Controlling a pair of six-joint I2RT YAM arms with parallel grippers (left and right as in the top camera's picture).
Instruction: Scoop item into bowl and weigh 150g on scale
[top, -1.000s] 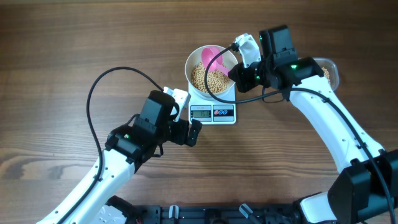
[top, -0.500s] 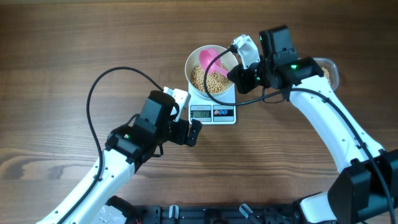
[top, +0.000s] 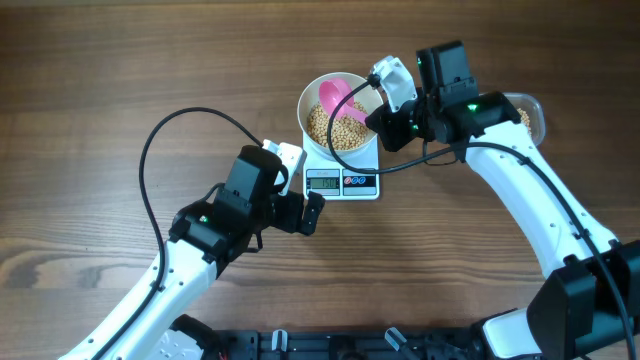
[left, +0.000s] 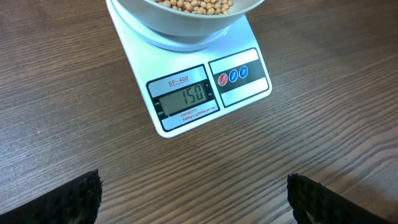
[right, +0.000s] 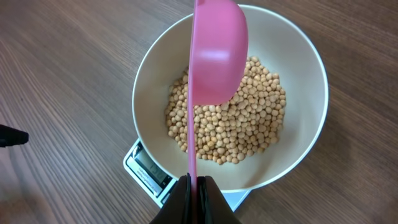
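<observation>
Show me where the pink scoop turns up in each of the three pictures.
Overhead: pink scoop at top centre, over the white bowl.
Left wrist: not in it; only the bowl's underside and the scale show.
Right wrist: top centre, its handle running down to the right gripper.
Shared landmark: the bowl of beans on the scale.

Bright, diffuse light; soft shadow under bowl (left: 186, 22); all three views sharp.
</observation>
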